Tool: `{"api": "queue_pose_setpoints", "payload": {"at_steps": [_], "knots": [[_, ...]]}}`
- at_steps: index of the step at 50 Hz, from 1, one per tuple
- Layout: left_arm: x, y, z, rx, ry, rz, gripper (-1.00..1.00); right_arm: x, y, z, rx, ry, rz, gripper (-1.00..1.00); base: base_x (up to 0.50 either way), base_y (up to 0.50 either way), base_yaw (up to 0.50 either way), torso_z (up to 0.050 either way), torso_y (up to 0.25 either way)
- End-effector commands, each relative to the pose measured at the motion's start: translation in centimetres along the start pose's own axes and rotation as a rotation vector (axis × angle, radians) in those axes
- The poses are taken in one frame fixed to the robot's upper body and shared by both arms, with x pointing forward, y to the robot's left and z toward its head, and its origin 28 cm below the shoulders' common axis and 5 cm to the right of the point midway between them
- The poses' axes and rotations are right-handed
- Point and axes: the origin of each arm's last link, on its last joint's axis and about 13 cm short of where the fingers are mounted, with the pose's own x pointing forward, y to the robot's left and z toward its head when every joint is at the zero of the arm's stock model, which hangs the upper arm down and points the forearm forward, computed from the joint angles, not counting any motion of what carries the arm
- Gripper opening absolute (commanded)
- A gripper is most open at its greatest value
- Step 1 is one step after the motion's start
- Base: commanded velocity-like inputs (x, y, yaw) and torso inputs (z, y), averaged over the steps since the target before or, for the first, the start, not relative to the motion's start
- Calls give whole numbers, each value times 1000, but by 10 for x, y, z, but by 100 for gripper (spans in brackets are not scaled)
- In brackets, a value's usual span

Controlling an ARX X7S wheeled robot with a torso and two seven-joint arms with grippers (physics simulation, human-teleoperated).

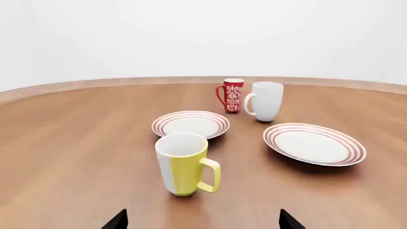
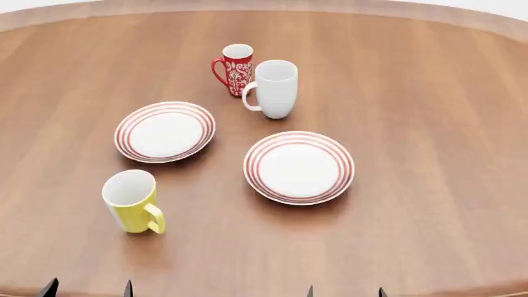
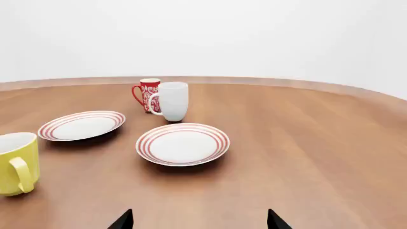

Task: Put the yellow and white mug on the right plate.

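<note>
The yellow and white mug [image 2: 132,202] stands upright on the wooden table at the near left, handle to the right; it also shows in the left wrist view [image 1: 185,164] and the right wrist view [image 3: 16,163]. The right plate [image 2: 298,167], white with red rings, lies empty right of it, and shows in the left wrist view [image 1: 314,143] and right wrist view [image 3: 182,143]. My left gripper [image 2: 88,288] is open and empty at the near edge, short of the mug. My right gripper [image 2: 345,291] is open and empty, short of the right plate.
The left plate [image 2: 165,131] lies behind the yellow mug. A slim red patterned mug [image 2: 235,68] and a taller white mug [image 2: 272,88] stand together behind the plates. The table's far edge [image 2: 264,6] curves across the back.
</note>
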Motion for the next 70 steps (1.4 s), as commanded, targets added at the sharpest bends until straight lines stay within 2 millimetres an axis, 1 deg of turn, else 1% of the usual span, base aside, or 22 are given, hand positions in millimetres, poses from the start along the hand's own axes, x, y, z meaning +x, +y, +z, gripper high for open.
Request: {"api": "queue_pose_setpoints", "payload": {"at_steps": [1,3,6,12,18,21,25,31,40,52,58,70], "knots": [[0,0,0,1,-1,8,100,1,-1,0,-2,13,-19,100,0,0,0,0,0],[1,0,1,-31,11,30,100,2,-1,-2,10,25,-13,100,0,0,0,0,0],[2,1,0,-26,23,41,100,3,-1,-3,43,52,-20,100,0,0,0,0,0],[2,0,0,-26,21,44,100,2,0,-3,-14,38,-14,100,0,0,0,0,0],[1,-1,0,0,20,39,100,1,-1,-1,2,32,-2,100,0,0,0,0,0],[-1,-1,0,-22,-1,20,100,1,-2,1,9,23,-12,100,0,0,0,0,0],[-1,-1,0,-10,0,12,100,0,-2,3,29,26,-9,100,0,33,0,0,0],[0,-1,-2,22,-1,12,100,0,-2,3,23,24,1,100,0,500,0,0,0],[1,-1,-1,18,-9,21,100,0,0,2,16,31,26,100,0,500,0,0,0],[0,-1,-1,24,-12,15,100,1,0,1,4,45,3,100,0,486,0,0,0],[0,-1,-1,30,-13,17,100,5,0,-1,-43,71,-37,100,0,6,0,0,0],[0,-1,-1,32,-13,9,100,2,1,1,-52,49,-10,100,1,0,0,0,0]]}}
